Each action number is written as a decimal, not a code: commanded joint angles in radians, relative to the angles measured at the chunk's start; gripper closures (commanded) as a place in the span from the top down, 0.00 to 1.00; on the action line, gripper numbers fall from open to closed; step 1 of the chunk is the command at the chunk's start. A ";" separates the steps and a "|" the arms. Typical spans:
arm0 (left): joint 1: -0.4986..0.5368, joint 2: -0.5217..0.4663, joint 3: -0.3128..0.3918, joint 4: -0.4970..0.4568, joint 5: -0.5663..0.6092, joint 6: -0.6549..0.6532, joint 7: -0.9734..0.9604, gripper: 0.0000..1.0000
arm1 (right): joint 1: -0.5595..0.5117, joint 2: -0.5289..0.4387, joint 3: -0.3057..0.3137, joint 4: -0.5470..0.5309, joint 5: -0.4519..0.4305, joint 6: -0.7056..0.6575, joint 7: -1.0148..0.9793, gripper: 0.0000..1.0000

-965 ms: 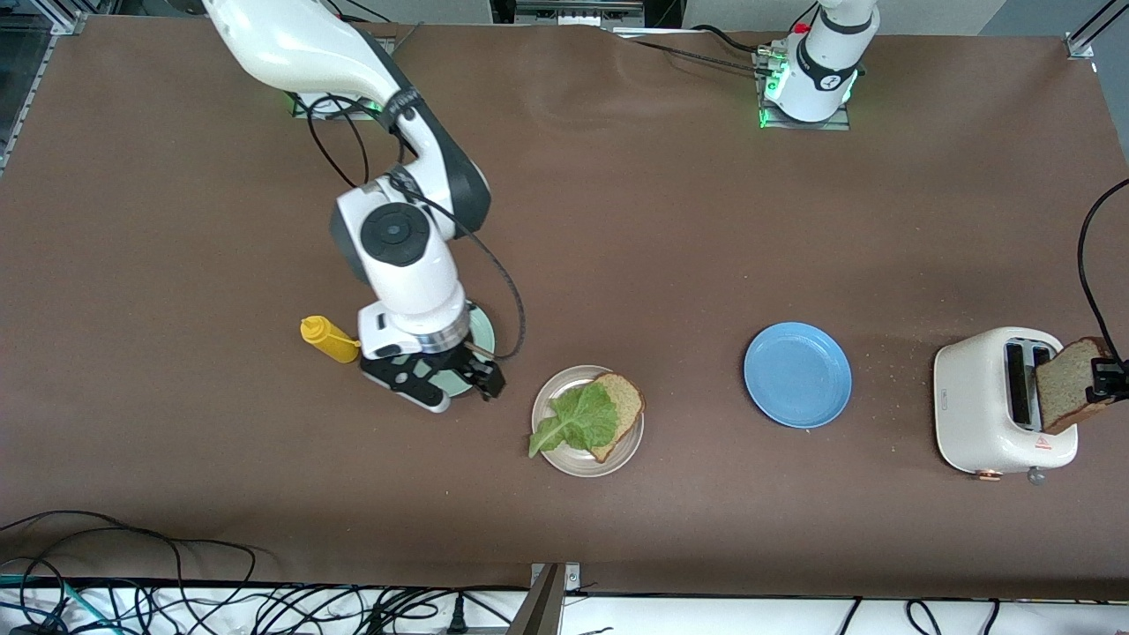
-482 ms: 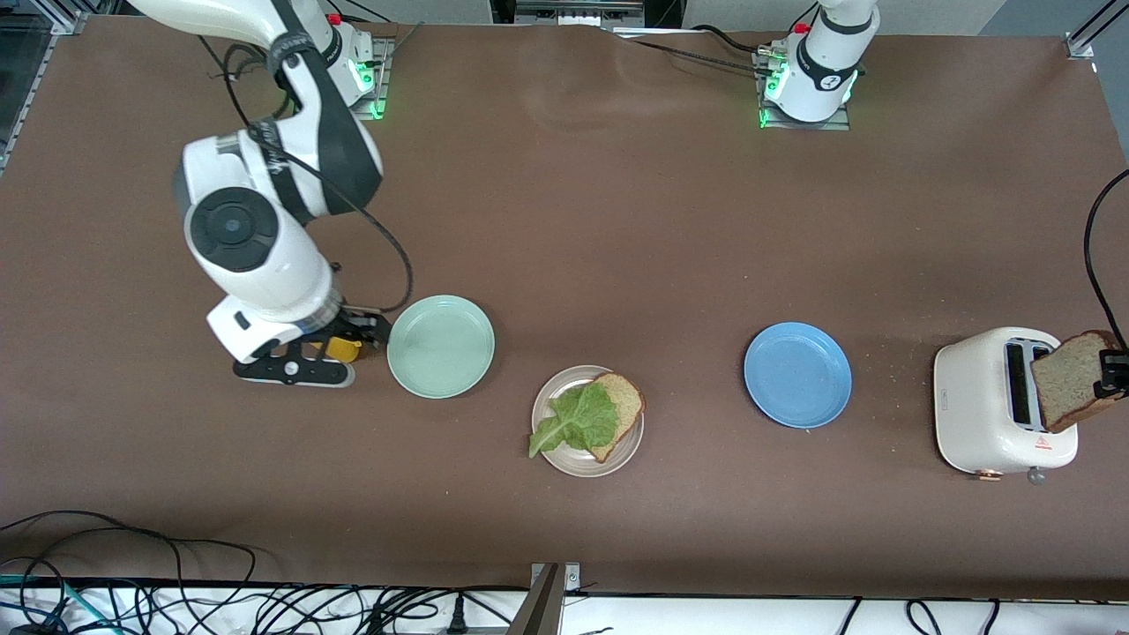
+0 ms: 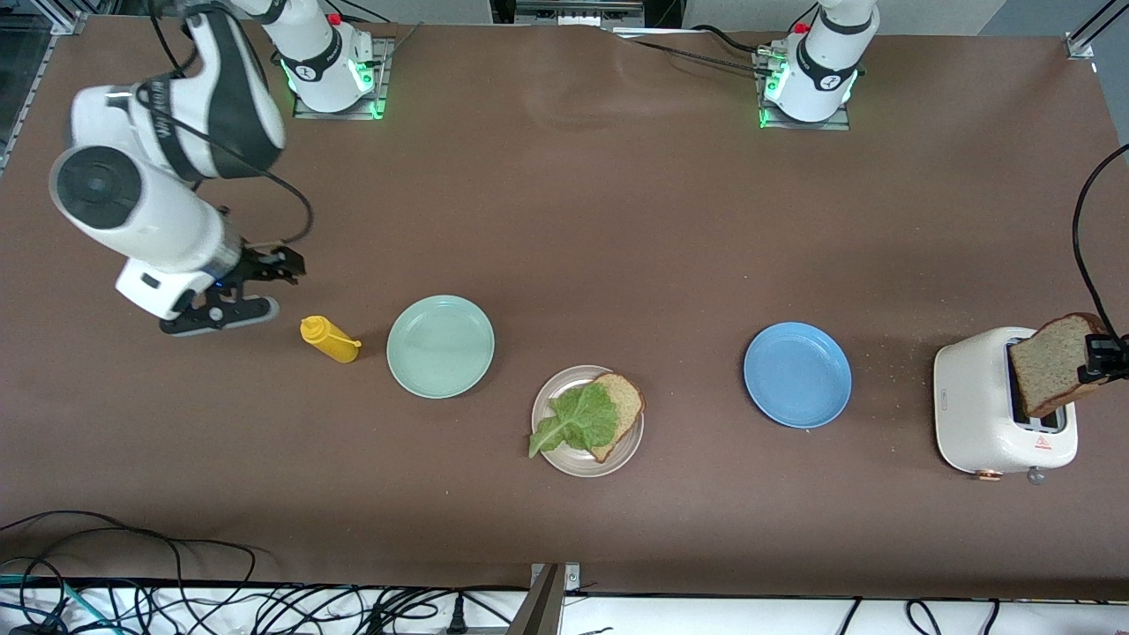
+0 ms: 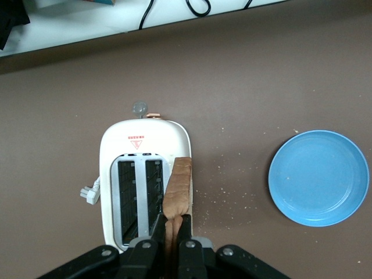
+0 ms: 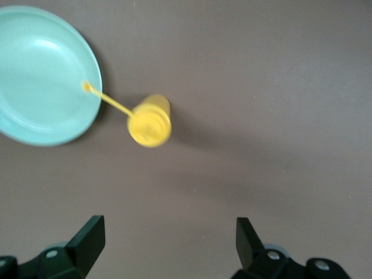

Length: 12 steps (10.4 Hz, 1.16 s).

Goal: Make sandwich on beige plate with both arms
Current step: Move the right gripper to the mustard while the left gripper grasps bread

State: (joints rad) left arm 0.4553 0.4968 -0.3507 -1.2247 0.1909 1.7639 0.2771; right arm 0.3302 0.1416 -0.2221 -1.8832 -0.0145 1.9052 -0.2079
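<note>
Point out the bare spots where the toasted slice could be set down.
Free: the round blue plate and the mint green plate, both bare, and the brown table between them. Crowded: the beige plate, filled by a brown bread slice and green lettuce leaf.

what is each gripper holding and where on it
Left gripper pinches the bread slice by one crust edge, over the toaster. Right gripper is open, holding nothing.

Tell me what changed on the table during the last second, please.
The right pincer, open and empty, swung from over the mint green plate, across the yellow bottle, toward its own table end. The left pincer lifted its bread slice slightly above the toaster. Plates, lettuce and bottle stayed put.
</note>
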 commanded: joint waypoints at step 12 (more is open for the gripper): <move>-0.049 -0.035 -0.094 -0.006 -0.016 -0.050 -0.309 0.00 | -0.086 0.288 -0.231 -0.189 1.232 0.123 -1.772 1.00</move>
State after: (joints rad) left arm 0.4073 0.4780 -0.4483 -1.2256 0.1908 1.7274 -0.0191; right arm 0.2491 0.4040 -0.4591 -2.0988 1.1747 2.0552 -1.9380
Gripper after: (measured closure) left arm 0.899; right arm 0.000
